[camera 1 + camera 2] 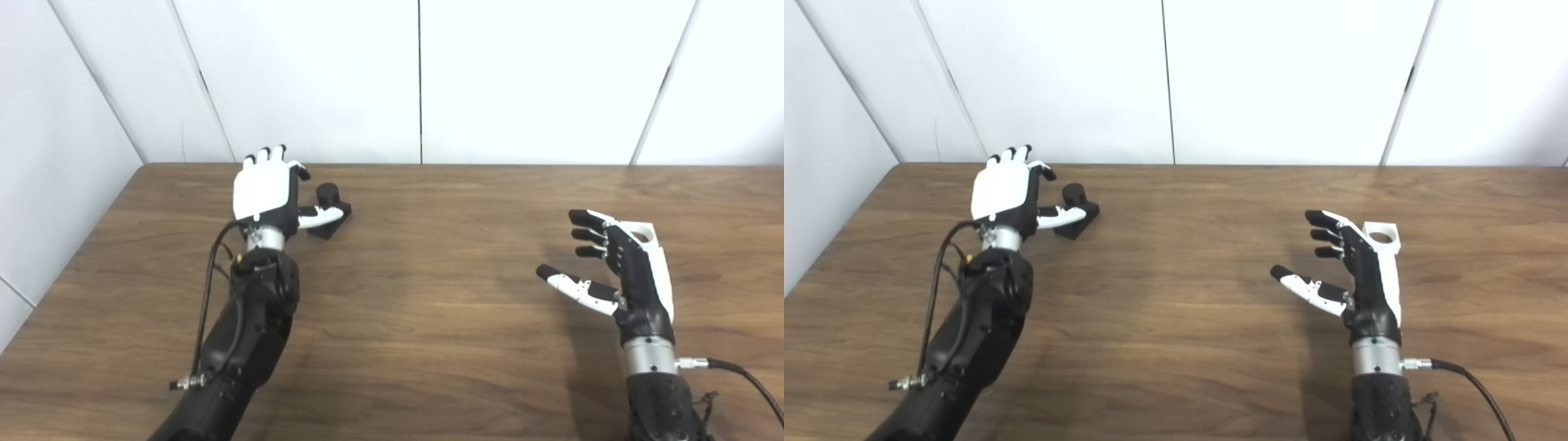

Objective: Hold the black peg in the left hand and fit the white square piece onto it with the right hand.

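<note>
Wooden table [429,294], white wall panels [520,73] behind. Your left hand [263,193] spreads open beside the black peg [327,208], gripping nothing. Your right hand [1356,269] hovers open and empty by the white square piece [1381,234].

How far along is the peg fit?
Nothing is done yet. The peg sits on the table beside the left hand, whose fingers are open and whose thumb reaches toward it; no grasp shows. The right hand hangs open in front of the white piece, also on the table. Left: both grasps, then the fit.
</note>
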Controlling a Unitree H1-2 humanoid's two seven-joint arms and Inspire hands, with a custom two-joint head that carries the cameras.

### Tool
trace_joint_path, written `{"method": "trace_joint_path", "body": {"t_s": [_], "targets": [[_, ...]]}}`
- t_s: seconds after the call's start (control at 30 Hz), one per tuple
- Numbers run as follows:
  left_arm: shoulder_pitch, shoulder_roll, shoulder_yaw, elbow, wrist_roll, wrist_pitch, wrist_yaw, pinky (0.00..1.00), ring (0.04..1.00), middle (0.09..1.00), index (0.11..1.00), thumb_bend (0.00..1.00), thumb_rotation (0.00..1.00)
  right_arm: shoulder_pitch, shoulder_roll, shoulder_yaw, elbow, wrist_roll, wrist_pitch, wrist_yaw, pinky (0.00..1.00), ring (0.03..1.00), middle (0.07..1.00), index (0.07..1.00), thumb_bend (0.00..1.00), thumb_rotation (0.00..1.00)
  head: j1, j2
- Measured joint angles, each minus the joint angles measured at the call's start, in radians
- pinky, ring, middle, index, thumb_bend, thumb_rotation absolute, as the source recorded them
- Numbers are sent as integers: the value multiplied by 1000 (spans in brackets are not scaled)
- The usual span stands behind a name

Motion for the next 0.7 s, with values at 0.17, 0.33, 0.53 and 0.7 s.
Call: {"method": "trace_joint_path", "body": {"t_s": [0.17, 0.33, 0.53, 0.7], "targets": [[-97, 29, 15, -18, 69, 0, -163, 988, 1000, 975, 672, 984, 508, 0, 5, 2, 0, 0, 0, 0, 665, 762, 780, 732, 667, 61, -3, -3], [-160, 74, -1, -18, 95, 0, -273, 1000, 1000, 965, 648, 968, 492, 0, 7, 4, 1, -6, 0, -2, 666, 750, 773, 732, 668, 71, -3, -3], [-166, 90, -6, -2, 133, 0, -417, 1000, 978, 908, 582, 933, 413, 0, 7, 3, 1, -15, 0, -10, 648, 743, 772, 729, 669, 46, -6, 0], [-169, 103, -23, 0, 165, 0, -485, 931, 914, 839, 575, 935, 411, 0, 7, 2, 4, -15, 0, -11, 639, 740, 774, 730, 674, 51, -8, 0]]}}
